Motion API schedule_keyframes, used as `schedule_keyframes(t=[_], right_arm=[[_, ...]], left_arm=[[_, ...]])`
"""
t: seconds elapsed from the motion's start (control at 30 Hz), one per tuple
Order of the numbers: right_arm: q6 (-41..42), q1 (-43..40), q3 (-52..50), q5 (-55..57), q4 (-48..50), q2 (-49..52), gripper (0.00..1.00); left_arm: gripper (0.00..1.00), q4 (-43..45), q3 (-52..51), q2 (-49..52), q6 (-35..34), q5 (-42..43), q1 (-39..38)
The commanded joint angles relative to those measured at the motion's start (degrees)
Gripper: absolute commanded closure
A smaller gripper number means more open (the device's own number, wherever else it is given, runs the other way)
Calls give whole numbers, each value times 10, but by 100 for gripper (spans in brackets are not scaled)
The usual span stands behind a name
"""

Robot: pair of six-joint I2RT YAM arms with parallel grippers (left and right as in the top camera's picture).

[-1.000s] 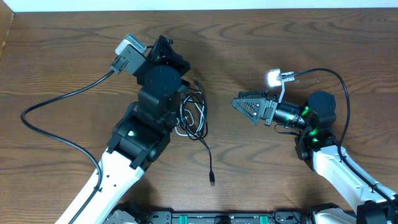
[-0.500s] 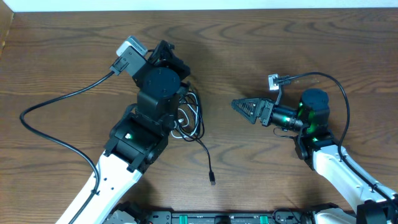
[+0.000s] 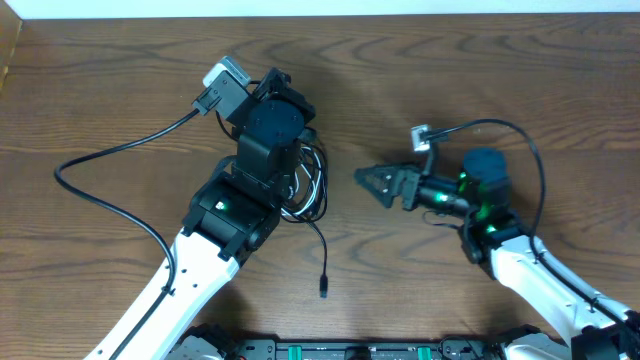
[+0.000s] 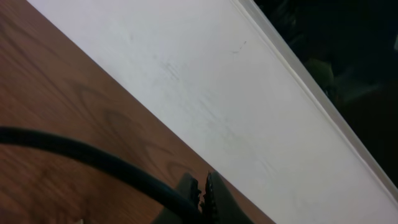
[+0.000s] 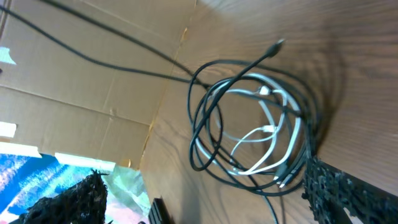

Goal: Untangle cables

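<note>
Untangling, opening step: black cable (image 3: pixel 325 285) and white cable (image 5: pixel 266 130) coiled together just ahead of right gripper (image 3: pixel 368 182), jaws apart; left gripper (image 4: pixel 200 186) closed, contents indeterminable; next likely needs one strand seized.

Bare table (image 3: pixel 380 250) is lying open between the right gripper (image 3: pixel 364 179) and the tangled cables (image 3: pixel 318 190), giving a free approach from the right. The left arm (image 3: pixel 262 150) is overhanging the tangle's left side; its thick wire (image 3: pixel 130 144) is looping across the table's left half.
</note>
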Motion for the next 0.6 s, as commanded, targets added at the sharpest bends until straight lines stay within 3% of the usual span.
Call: schedule_keyframes(t=[0.0, 0.37, 0.57], right_arm=[[-9, 47, 6, 78, 0, 0, 1], [33, 150, 6, 246, -5, 2, 1], [62, 172, 6, 288, -4, 20, 8]], left_arm=[[92, 1, 16, -1, -5, 4, 2], [92, 7, 16, -1, -5, 45, 1], [92, 7, 16, 0, -20, 68, 1]])
